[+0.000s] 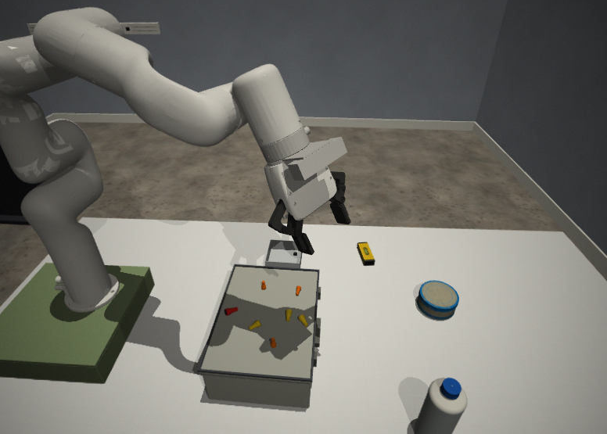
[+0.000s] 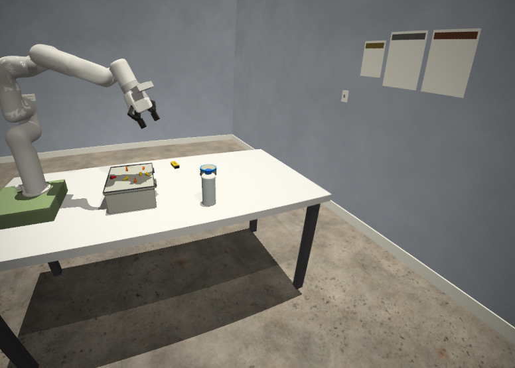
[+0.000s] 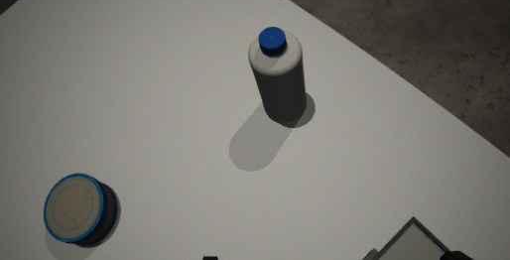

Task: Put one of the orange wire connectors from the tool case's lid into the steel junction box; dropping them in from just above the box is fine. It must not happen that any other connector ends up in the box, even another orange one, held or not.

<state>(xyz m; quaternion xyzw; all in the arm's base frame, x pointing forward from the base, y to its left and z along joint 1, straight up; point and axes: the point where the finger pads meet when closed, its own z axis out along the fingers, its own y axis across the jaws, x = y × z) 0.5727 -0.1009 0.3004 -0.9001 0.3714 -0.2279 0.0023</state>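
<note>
The grey tool case (image 1: 260,331) stands on the white table with its lid facing up. On the lid lie three orange wire connectors (image 1: 263,285) (image 1: 297,290) (image 1: 273,342), three yellow ones (image 1: 289,314) and a red one (image 1: 230,310). The small steel junction box (image 1: 283,254) sits on the table just behind the case. My gripper (image 1: 318,228) is open and empty, high in the air above the junction box and the case's far edge. In the exterior view the gripper (image 2: 144,118) hangs well above the case (image 2: 129,187). The wrist view shows only a corner of the case (image 3: 412,242).
A yellow spirit level (image 1: 365,252) lies right of the junction box. A round blue-rimmed tin (image 1: 437,299) sits further right and shows in the wrist view (image 3: 74,207). A grey bottle with a blue cap (image 1: 443,405) stands near the front edge. The arm's green base (image 1: 63,317) is at left.
</note>
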